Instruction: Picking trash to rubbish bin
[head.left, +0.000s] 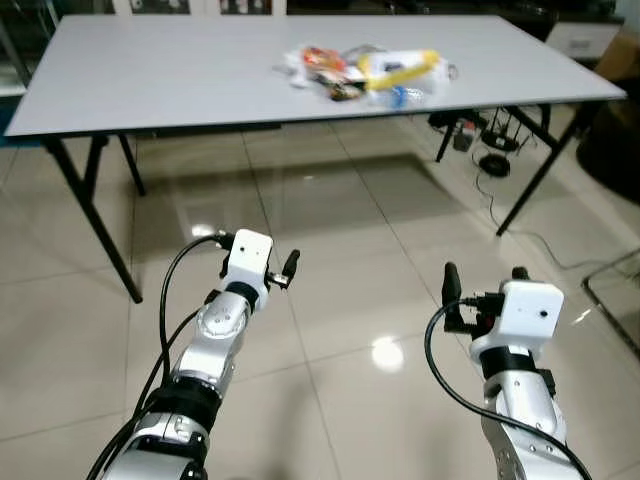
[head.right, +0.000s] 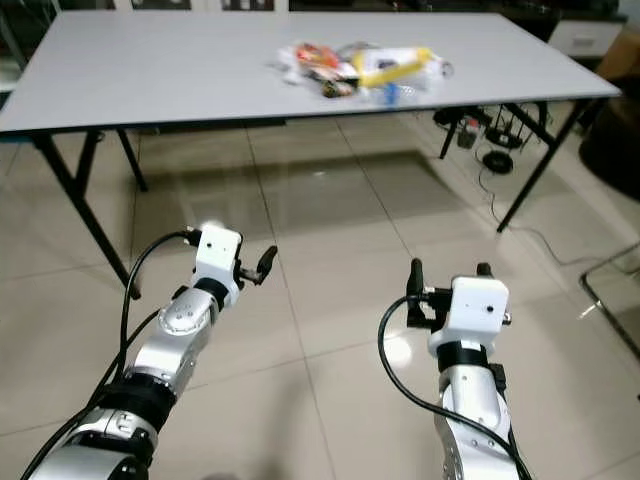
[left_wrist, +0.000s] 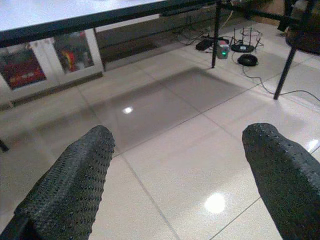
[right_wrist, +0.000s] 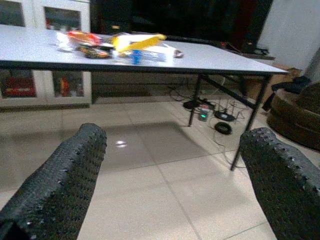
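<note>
Here, left gripper (left_wrist: 175, 180) and right gripper (right_wrist: 172, 180) fingers spread wide, empty, above tiled floor (head.left: 340, 300)

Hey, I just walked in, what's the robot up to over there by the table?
It is facing a grey folding table with a small pile of trash on it: wrappers, a yellow packet and what looks like a plastic bottle. Nothing has been picked up yet. The left gripper and right gripper are both held out at about table-top height over the tiled floor, short of the table, fingers open and empty. It seems to be approaching the pile to start clearing it.
</note>
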